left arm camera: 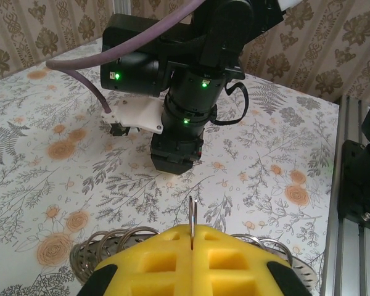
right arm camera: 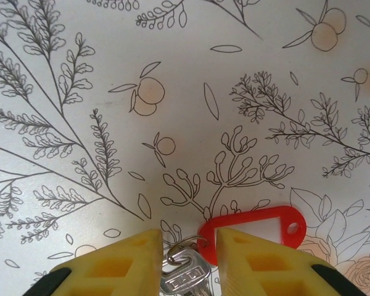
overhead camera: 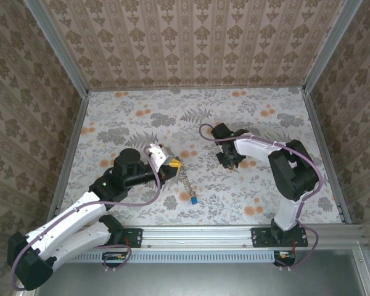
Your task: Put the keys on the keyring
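My left gripper (overhead camera: 172, 164) hovers mid-table with its yellow fingers shut on the keyring (left arm camera: 192, 217), a thin steel ring that stands edge-on out of the closed pads (left arm camera: 149, 265). A long perforated metal piece lies beneath it, with something blue at one end. To the right, my right gripper (overhead camera: 229, 161) points down at the table. It is open (right arm camera: 186, 259), and its fingers straddle a silver key (right arm camera: 186, 279) joined by a small ring to the red tag (right arm camera: 254, 229), which lies flat. The orange-yellow key is out of view.
Several loose steel ring loops (left arm camera: 108, 242) show under the left fingers. The right arm's black wrist (left arm camera: 182, 105) is close ahead of the left gripper. Aluminium rails (overhead camera: 71, 148) and patterned walls bound the floral tabletop (overhead camera: 142, 111).
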{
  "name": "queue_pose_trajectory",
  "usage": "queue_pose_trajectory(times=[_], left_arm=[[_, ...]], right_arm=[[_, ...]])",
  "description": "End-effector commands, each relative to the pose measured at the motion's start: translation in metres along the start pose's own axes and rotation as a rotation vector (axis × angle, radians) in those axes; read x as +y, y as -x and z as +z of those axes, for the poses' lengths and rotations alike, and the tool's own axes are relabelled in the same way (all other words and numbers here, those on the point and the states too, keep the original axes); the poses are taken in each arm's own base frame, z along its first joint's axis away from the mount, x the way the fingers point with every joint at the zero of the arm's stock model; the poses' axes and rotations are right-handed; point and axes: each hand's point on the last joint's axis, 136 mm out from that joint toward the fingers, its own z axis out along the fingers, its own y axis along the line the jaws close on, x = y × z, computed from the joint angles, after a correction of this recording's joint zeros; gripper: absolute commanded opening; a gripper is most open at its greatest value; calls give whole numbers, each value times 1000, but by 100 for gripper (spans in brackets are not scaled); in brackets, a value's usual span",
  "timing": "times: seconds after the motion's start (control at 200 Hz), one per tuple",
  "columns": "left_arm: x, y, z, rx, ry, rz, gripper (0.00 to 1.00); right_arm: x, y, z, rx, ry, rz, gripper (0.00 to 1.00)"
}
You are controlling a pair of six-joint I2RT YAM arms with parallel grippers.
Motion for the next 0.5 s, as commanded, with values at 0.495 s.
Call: queue_pose_trajectory(times=[0.495], left_arm=[[-6,18,-6,-80,-32,9,0]], right_arm=[[-6,-15,9,56,-48,-28,20]])
